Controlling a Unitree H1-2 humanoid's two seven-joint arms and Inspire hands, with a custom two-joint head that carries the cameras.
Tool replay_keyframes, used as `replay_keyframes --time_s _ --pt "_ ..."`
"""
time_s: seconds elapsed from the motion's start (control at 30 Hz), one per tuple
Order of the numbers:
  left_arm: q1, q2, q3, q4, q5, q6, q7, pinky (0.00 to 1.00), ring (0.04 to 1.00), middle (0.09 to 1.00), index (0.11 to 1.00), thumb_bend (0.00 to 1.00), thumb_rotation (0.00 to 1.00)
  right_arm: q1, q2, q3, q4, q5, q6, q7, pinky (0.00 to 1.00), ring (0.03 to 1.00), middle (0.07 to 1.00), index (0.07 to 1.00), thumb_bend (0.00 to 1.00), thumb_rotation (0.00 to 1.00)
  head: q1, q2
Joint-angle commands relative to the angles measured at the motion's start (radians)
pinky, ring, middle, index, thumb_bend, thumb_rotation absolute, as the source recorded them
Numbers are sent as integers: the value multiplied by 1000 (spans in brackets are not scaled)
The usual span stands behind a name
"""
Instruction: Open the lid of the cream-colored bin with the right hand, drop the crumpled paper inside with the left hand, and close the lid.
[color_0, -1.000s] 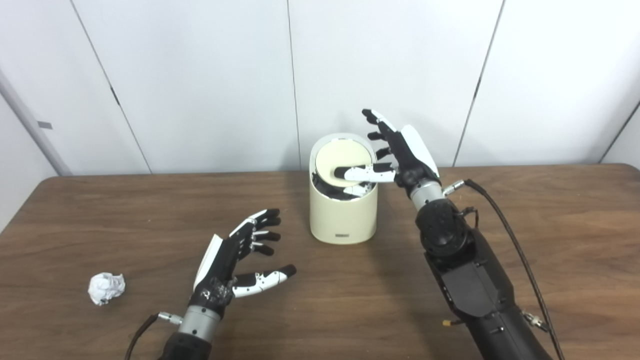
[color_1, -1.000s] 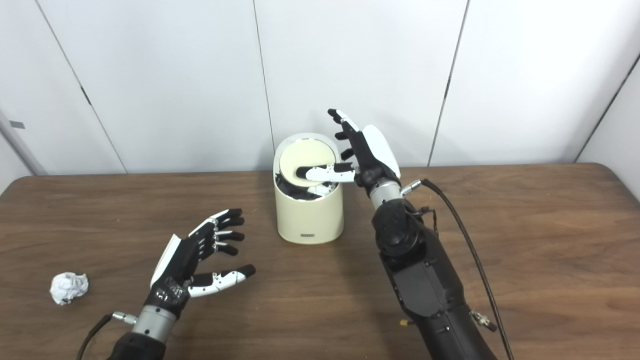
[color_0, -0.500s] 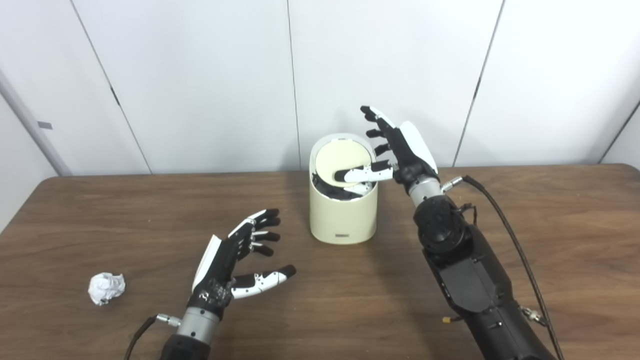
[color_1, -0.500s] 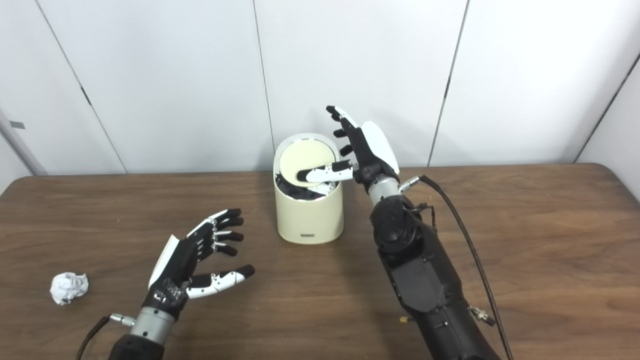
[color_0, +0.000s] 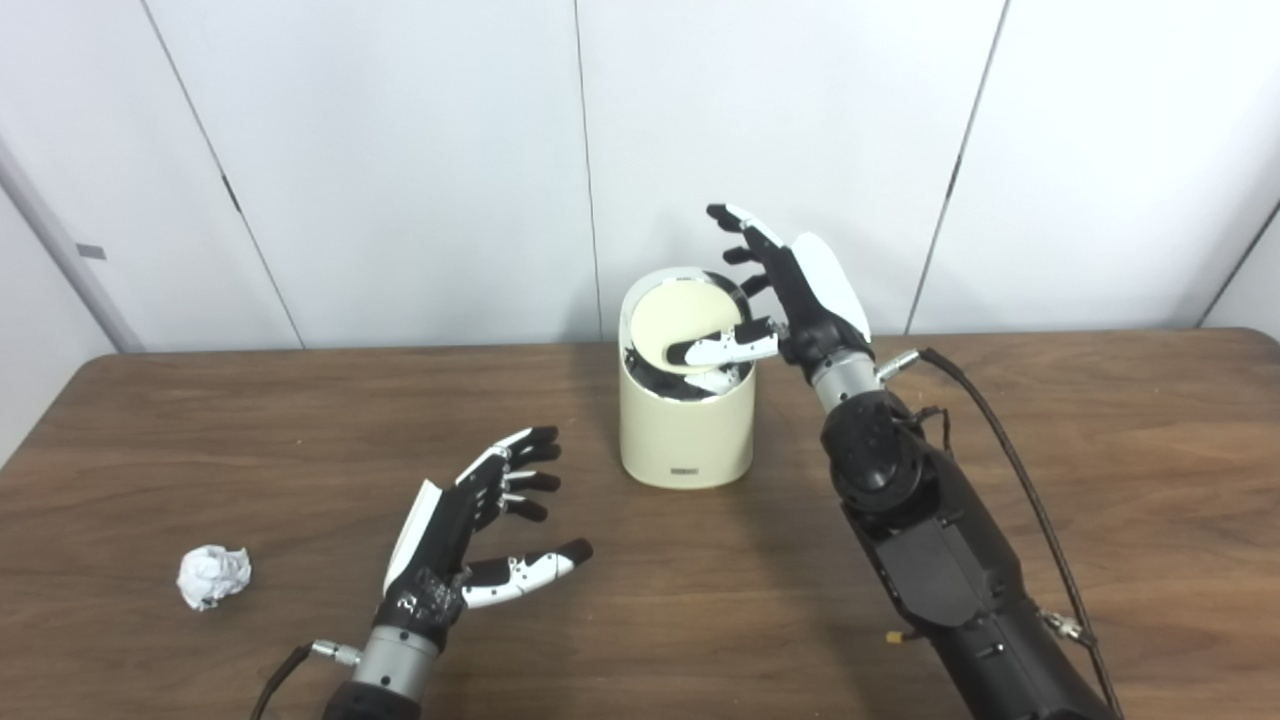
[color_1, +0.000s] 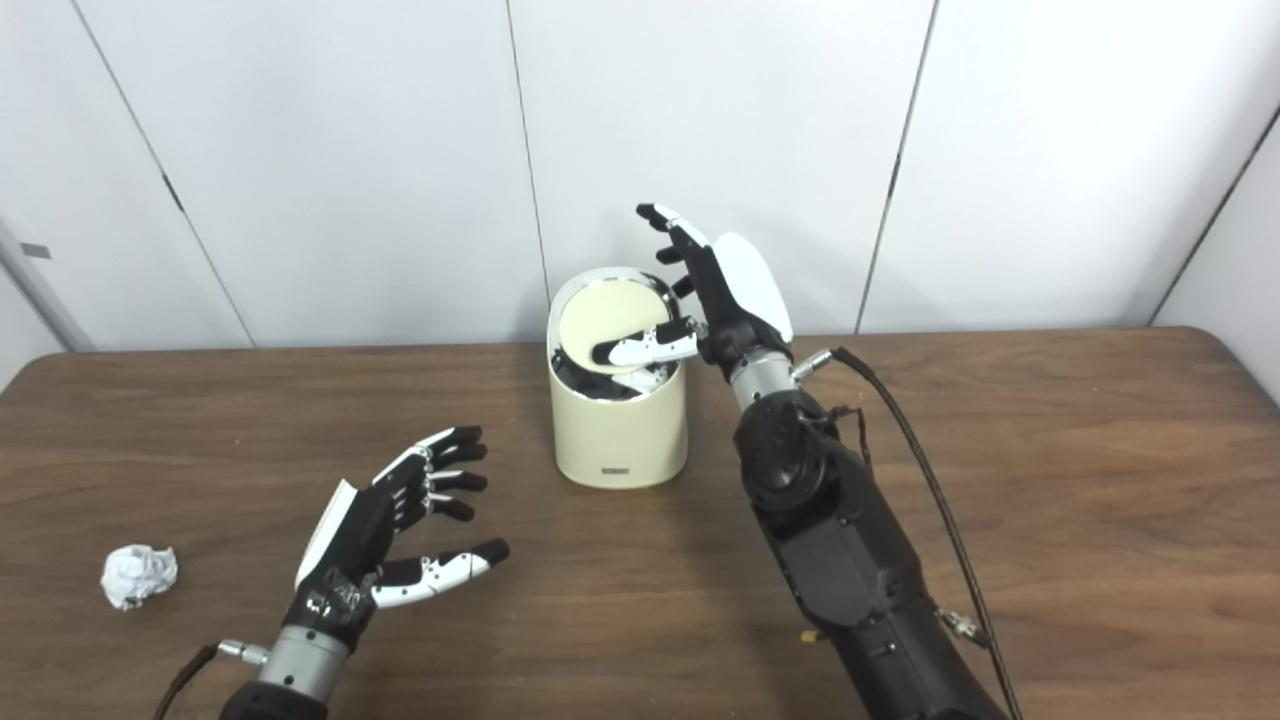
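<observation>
The cream-colored bin stands at the middle back of the wooden table. Its round lid is shut, with the dark glossy rim showing below it. My right hand is open beside the bin's right rim, its thumb lying across the lower part of the lid and its fingers raised behind it. The crumpled white paper lies on the table at the front left. My left hand is open and empty over the table, to the right of the paper and apart from it.
White wall panels stand right behind the table. A black cable runs along my right forearm over the table's right side.
My right hand has moved a little up and to the left at the bin, and the lid is still shut. My left hand has drawn back slightly toward the front edge.
</observation>
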Motion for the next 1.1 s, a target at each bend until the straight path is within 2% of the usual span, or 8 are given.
replay_keyframes --time_s 0.0,0.17,0.27,0.53,0.73,0.87,0.97,1.07 --pt "-21 -2 1 -41 -2 -16 7 627 734 822 852 708 54 -24 -28 19 10 -60 -5 -4 643 801 877 869 810 4 -1 1" --pt "-21 -1 -1 -39 8 -14 9 621 730 818 854 703 74 -19 -33 22 12 -61 -17 -8 691 833 889 866 818 0 0 4" --pt "-23 -1 -1 -37 6 -13 10 622 729 818 852 708 77 -13 -23 2 3 -28 -20 -1 671 820 886 869 812 65 -1 2" --pt "-29 4 0 -28 5 -20 8 624 732 823 852 701 70 3 -9 -42 -43 22 -16 10 621 796 893 890 688 587 -3 2" --pt "-30 4 0 -31 2 -11 5 628 734 823 852 705 64 30 -22 -84 -124 67 17 58 682 838 925 910 620 798 -6 4" --pt "-30 2 -1 -31 5 -13 7 625 731 822 849 707 64 78 -37 -103 -177 85 7 79 718 848 912 885 567 773 -4 4" --pt "-31 2 -2 -31 7 -12 7 622 730 823 851 710 78 129 -50 -115 -214 109 -6 93 653 802 899 886 560 742 -2 6" --pt "-33 4 -3 -31 8 -12 6 625 731 822 852 710 89 184 -65 -127 -244 136 -38 98 607 771 892 886 622 673 -2 7"
